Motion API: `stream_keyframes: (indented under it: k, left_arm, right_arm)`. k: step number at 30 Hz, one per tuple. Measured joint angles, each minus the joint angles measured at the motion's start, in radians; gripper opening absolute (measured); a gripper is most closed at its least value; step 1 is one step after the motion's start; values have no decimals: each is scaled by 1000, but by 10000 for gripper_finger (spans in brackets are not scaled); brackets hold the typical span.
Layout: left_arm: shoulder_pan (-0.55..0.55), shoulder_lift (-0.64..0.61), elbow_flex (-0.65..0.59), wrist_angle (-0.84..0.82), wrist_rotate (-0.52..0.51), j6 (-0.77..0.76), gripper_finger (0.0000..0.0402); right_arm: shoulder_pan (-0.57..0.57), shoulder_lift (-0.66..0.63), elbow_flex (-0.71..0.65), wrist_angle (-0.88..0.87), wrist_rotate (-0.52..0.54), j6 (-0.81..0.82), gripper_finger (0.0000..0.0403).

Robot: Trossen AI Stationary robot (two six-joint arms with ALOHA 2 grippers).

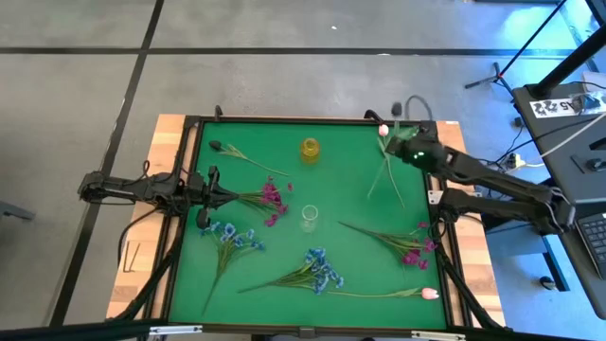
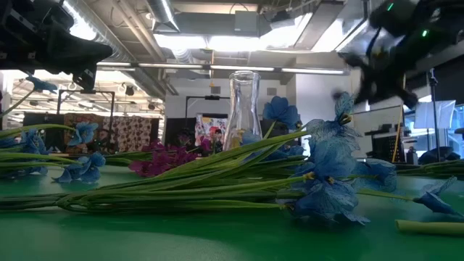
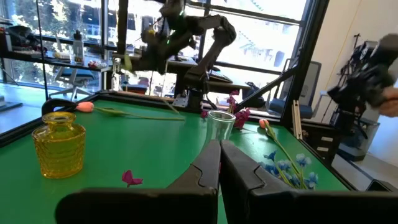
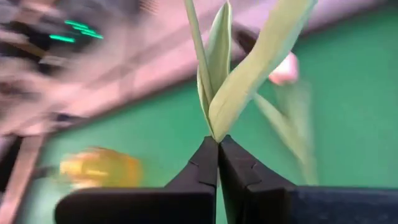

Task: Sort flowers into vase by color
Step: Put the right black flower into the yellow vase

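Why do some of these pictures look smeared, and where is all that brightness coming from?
Right wrist view: the background and the yellow vase are streaked with blur, while the right gripper, shut on a tulip, stays sharper. Low view: ceiling lights glare behind the clear vase, and the dark arm at upper right is smeared. Left wrist view: bright windows wash out the far side.

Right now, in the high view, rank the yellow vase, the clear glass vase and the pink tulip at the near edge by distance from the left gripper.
1. Clear glass vase, mid-table, right of the left gripper.
2. Yellow vase, toward the far edge.
3. Pink tulip, near-right corner, farthest.
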Motion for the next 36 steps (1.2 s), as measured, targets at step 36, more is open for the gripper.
stream_keyframes:
  k: [36]
  left_arm:
    - [0, 0, 0, 0, 0, 0, 0]
  right_arm:
    - [130, 593, 143, 1307, -513, -1099, 2]
